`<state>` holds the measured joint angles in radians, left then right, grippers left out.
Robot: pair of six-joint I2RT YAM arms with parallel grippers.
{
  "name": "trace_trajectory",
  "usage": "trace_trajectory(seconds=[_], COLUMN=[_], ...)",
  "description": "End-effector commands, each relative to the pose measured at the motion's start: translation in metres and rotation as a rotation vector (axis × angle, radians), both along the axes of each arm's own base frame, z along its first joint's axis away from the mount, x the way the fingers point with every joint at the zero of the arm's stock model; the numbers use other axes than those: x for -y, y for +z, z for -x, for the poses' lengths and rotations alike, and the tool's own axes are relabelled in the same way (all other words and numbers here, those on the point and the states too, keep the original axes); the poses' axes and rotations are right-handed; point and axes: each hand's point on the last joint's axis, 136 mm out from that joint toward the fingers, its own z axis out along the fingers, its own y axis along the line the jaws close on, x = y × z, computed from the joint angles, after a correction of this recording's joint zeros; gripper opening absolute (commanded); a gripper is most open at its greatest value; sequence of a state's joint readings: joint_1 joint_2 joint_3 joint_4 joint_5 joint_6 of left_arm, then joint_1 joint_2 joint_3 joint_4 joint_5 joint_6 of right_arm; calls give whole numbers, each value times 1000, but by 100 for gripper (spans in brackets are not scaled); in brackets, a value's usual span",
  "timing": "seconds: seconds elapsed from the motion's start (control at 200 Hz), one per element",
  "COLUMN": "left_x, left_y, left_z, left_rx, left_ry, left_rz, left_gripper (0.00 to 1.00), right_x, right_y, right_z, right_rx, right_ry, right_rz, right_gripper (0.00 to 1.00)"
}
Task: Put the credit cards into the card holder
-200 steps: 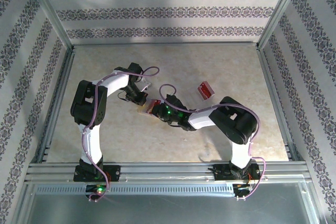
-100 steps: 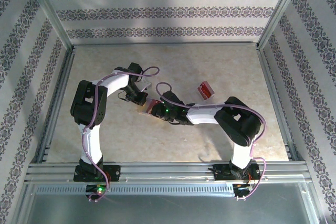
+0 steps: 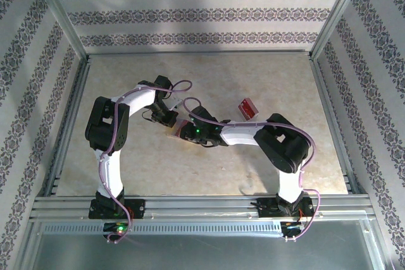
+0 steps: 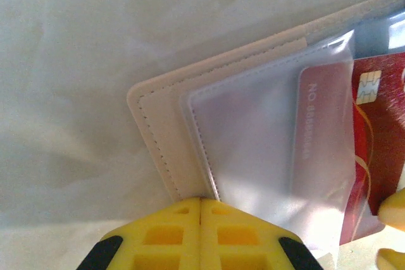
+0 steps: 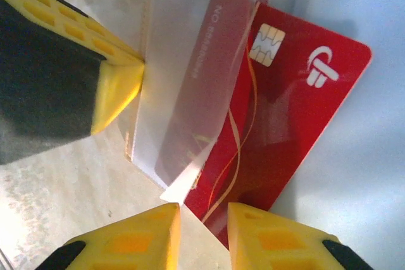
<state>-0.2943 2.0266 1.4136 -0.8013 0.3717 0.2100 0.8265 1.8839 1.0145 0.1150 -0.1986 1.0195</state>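
Note:
The tan card holder [image 4: 158,124] lies open on the table, its clear sleeve [image 4: 253,137] facing up. My left gripper [image 4: 200,202] is shut, its tips pressed against the holder's near edge. One red credit card [image 5: 297,112] sits at a slant with its left part under the sleeve [image 5: 177,61]. My right gripper [image 5: 204,212] stands a little open, the card's lower corner in the gap between its tips. From above, both grippers [image 3: 169,120] [image 3: 188,129] meet over the card holder [image 3: 172,133] at mid-table. Another red credit card [image 3: 248,109] lies apart to the right.
Patterned walls and metal rails [image 3: 329,112] fence the pale tabletop [image 3: 126,74] on three sides. The left gripper's yellow fingers [image 5: 114,86] sit close to the sleeve's left edge. Bare table lies behind and in front of the arms.
My right arm has stretched a little further left toward the holder, and its jaws wavered slightly. The left arm and the far card have stayed put.

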Motion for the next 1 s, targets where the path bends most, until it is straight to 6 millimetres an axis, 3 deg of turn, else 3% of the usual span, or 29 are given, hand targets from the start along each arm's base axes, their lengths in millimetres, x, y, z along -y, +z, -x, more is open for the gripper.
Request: trace_trajectory(seconds=[0.0, 0.14, 0.455, 0.994], left_x=[-7, -6, -6, -6], left_y=[-11, -10, -11, -13], left_z=[7, 7, 7, 9], left_rx=[-30, -32, -35, -43], left_ry=[-17, -15, -13, -11], left_rz=[-58, -50, -52, -47], left_gripper=[6, 6, 6, 6], right_x=[15, 31, 38, 21], right_y=[25, 27, -1, -12], right_z=[-6, -6, -12, -22], right_rx=[55, 67, -4, -39], right_ry=[-8, -37, -79, -58], right_rz=[25, 42, 64, 46], right_gripper=[27, 27, 19, 18])
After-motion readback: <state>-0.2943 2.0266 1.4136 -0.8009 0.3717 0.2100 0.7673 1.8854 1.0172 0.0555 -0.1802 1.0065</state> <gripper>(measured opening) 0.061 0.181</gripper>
